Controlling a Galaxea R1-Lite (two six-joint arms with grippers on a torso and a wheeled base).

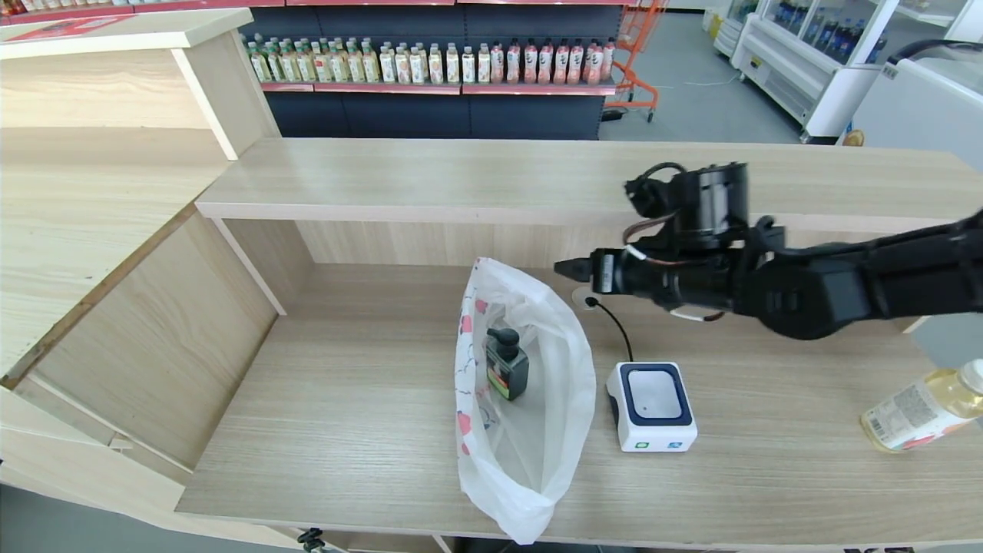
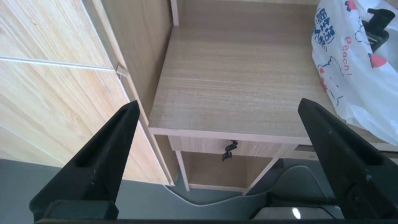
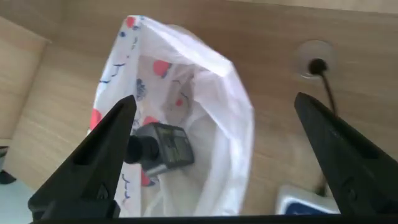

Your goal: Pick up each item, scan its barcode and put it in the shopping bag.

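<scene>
Lift the right gripper (image 1: 567,269), spread wide and holding nothing above the far rim of the shopping bag (image 1: 572,384), straight up. Avoid snagging the thin plastic or tipping the dark pump bottle (image 1: 507,367) standing inside. Probably next: swing to the clear bottle of yellow liquid (image 1: 925,407) standing at the counter's (image 1: 345,415) right edge. Grasp it mid-body, barcode turned toward the scanner (image 1: 651,405) just beside the bag. Leave the left gripper (image 2: 217,112), likewise wide open and empty, off the near left corner.

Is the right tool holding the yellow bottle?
No, the right tool hangs open and empty above the shopping bag, while the yellow bottle stands on the counter.
</scene>
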